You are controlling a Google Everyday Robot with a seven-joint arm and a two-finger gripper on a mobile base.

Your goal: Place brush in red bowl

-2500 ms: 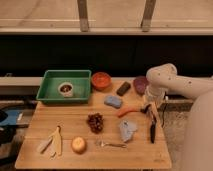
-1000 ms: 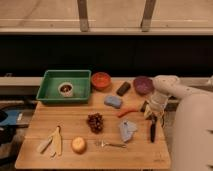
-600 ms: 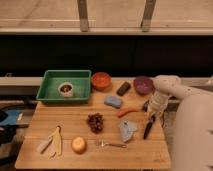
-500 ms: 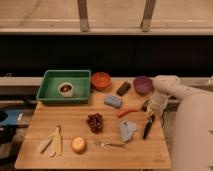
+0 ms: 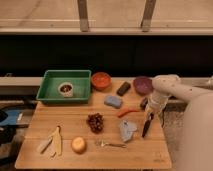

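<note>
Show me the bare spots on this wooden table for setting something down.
Bare: the strip between the green plastic tray and the banana peel; the front right corner of the wooden table. Crowded: right side, where the gripper is shut on the slender black brush near the round purple bowl.

1 camera, raised off the table's [image 5: 44, 118] near edge, looks down and across it toward the dark back wall, taking in the whole top. The gripper [image 5: 149, 112] is at the right side, clamped on the brush [image 5: 146, 129].
</note>
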